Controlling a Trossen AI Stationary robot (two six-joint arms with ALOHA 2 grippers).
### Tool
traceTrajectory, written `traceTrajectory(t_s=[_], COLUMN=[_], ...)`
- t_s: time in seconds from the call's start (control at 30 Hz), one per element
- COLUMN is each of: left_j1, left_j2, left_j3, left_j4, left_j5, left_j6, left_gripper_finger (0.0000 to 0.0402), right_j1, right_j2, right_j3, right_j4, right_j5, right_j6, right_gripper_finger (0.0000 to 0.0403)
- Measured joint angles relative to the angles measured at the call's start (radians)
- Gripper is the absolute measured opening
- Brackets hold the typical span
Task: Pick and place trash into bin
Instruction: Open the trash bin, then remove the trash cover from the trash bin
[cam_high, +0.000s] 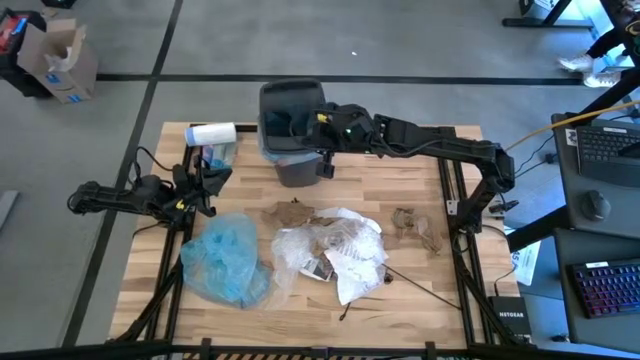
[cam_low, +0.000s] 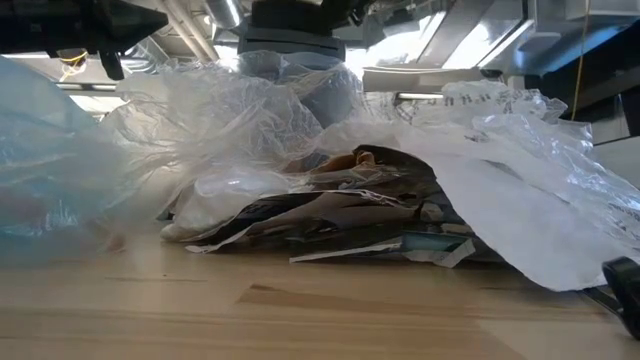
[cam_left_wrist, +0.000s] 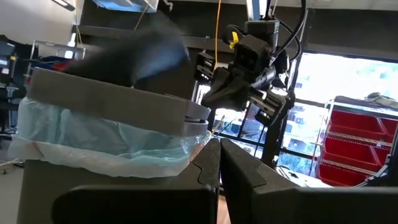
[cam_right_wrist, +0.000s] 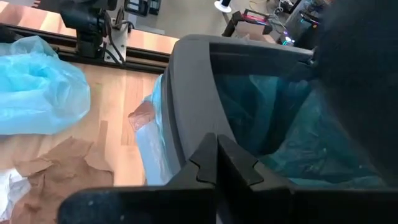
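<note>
At the upper centre of the high view, my right gripper (cam_high: 322, 122) is hovering over the bin (cam_high: 290, 150), its fingers pressed together and holding nothing; the bin is standing at the table's (cam_high: 400, 300) far edge with its blue liner folded over the rim; at the left of that frame my left gripper (cam_high: 213, 178) is waiting beside the bin, likewise closed and empty; the trash (cam_high: 335, 250) is lying heaped at mid-table, below the bin in the frame, beside a loose blue bag (cam_high: 225, 260).

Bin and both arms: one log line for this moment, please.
right gripper: shut, over bin rim | left gripper: shut, beside bin | trash pile: on table | blue bag: on table
</note>
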Motion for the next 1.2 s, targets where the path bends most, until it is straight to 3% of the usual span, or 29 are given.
traceTrajectory(t_s=[0.23, 0.43, 0.6, 0.77, 0.9, 1.03, 1.2], left_j1=[0.000, 0.000, 0.000, 0.000, 0.000, 0.000, 0.000], left_j2=[0.000, 0.000, 0.000, 0.000, 0.000, 0.001, 0.096], left_j3=[0.000, 0.000, 0.000, 0.000, 0.000, 0.000, 0.031], left_j4=[0.001, 0.005, 0.006, 0.006, 0.007, 0.010, 0.003], left_j5=[0.000, 0.000, 0.000, 0.000, 0.000, 0.000, 0.029], left_j6=[0.013, 0.009, 0.008, 0.008, 0.008, -0.001, -0.011], left_gripper_finger=[0.0004, 0.0004, 0.0004, 0.0004, 0.0004, 0.0004, 0.0004], right_j1=[0.000, -0.007, -0.033, -0.101, -0.138, -0.138, -0.137], right_j2=[-0.003, -0.007, -0.009, -0.005, 0.028, 0.066, 0.128], right_j3=[0.014, 0.159, 0.267, 0.294, 0.293, 0.293, 0.293], right_j4=[0.006, -0.047, -0.160, -0.258, -0.359, -0.371, -0.371], right_j5=[0.002, -0.007, -0.055, -0.196, -0.322, -0.351, -0.354], right_j6=[0.003, 0.010, -0.061, -0.058, -0.076, -0.089, -0.142], right_gripper_finger=[0.0007, 0.0023, 0.0116, 0.0242, 0.0309, 0.0331, 0.0315])
